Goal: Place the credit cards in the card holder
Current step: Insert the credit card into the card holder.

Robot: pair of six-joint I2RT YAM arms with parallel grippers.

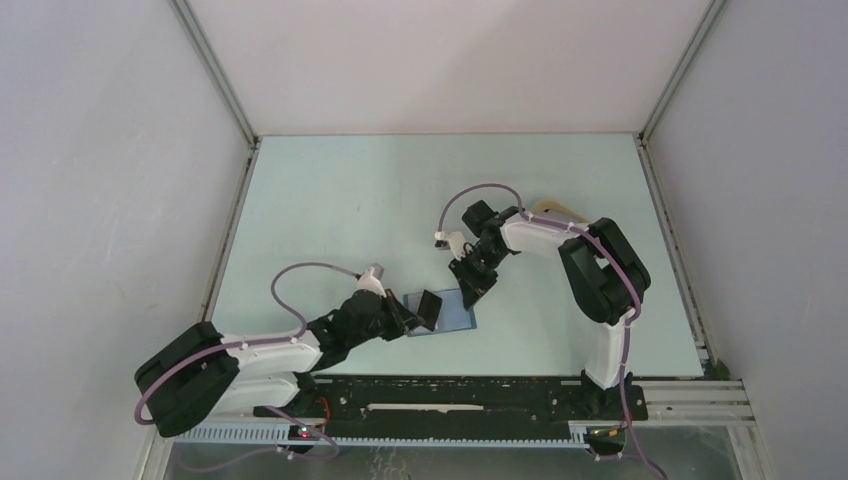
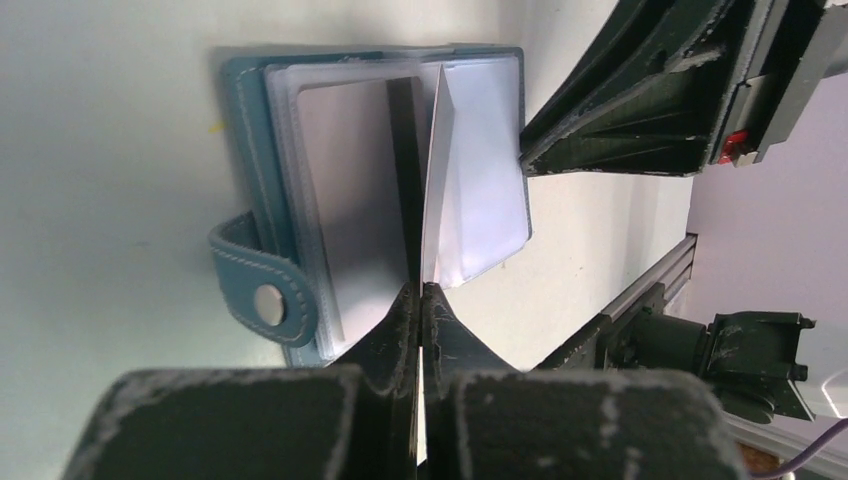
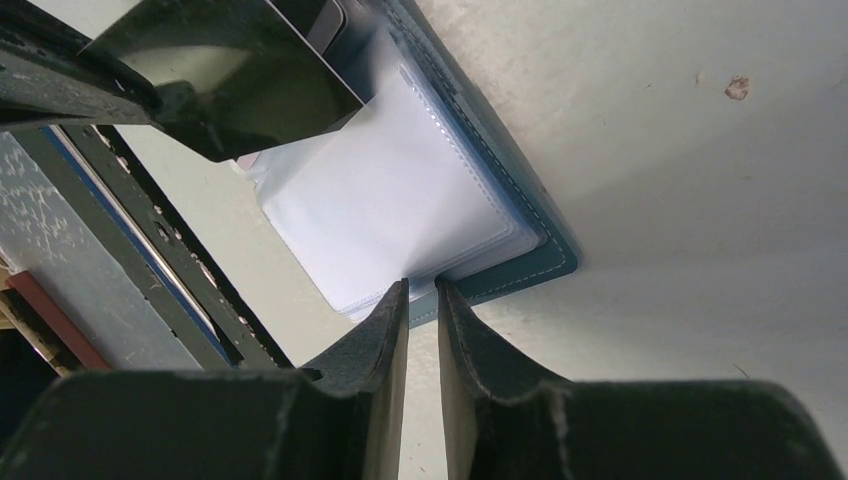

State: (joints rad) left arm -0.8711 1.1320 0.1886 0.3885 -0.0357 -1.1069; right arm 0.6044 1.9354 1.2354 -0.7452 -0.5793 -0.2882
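The left fingers (image 2: 420, 305) were pressed together on a dark credit card (image 2: 432, 180), pinching its near short edge. In the left wrist view the card showed almost edge-on. It stood upright, and its long axis ran straight out from the fingertips over the middle of the open card holder (image 2: 250, 120). To one side of the card lay the flat stack of clear sleeves (image 2: 340, 200). To the other side a single pale sleeve page (image 2: 485, 170) stood raised.

The right fingers (image 3: 422, 290) showed only a narrow slit between them, and their tips sat at the sleeve edge by the holder's corner. Whether they pinched a page or only touched it could not be told.

The holder lay flat on the tabletop (image 1: 400, 200) between the two arms, with its snap tab (image 2: 265, 300) folded out near the left fingers. Another card, pale with a black stripe, lay in the sleeve beside the held one.

The step looked like feeding this card into a sleeve. The left arm carried the card and was already over the holder, so the move seemed to be its own. It probably turned on tilting the card out of upright so that its far edge met a pocket mouth. The mouth itself could not be seen.
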